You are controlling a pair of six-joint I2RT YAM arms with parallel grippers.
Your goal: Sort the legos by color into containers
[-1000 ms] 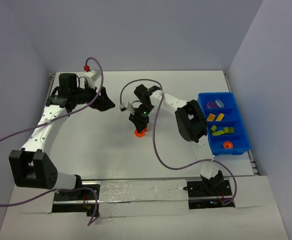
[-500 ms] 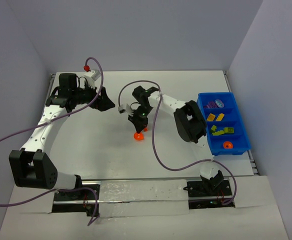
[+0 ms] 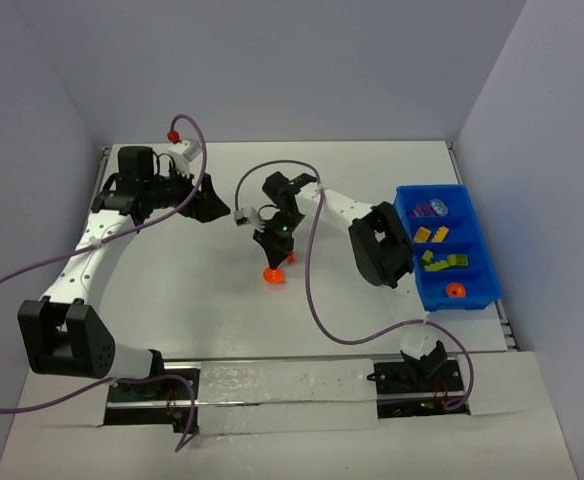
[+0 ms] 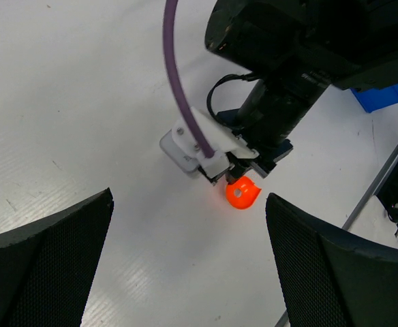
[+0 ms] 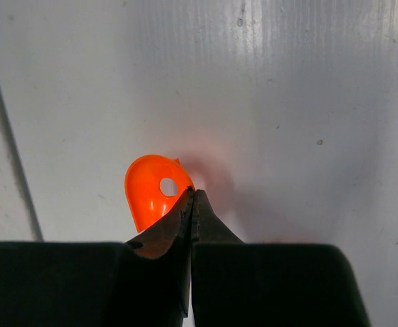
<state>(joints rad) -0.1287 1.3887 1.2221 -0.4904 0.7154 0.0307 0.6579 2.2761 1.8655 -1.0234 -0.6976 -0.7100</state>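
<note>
A rounded orange lego [image 3: 271,274] with a hole sits at the table's middle. It also shows in the left wrist view [image 4: 242,193] and the right wrist view [image 5: 151,191]. My right gripper [image 3: 275,262] points down with its jaws pressed together on the piece's rim [image 5: 193,193], close to the table. My left gripper [image 3: 207,205] is open and empty, up at the left, looking toward the piece [image 4: 189,272]. The blue tray [image 3: 484,262] at the right holds purple [image 3: 430,208], yellow [image 3: 430,234], green [image 3: 447,261] and orange [image 3: 456,290] pieces in separate compartments.
Purple cables [image 3: 312,290] loop over the table from both arms. The side walls stand close at the left and right. The right arm's black forearm [image 3: 380,245] lies between the held piece and the tray.
My right gripper has shifted a little to the left and toward the near edge, and the orange piece has moved with it. The left arm has not moved.
</note>
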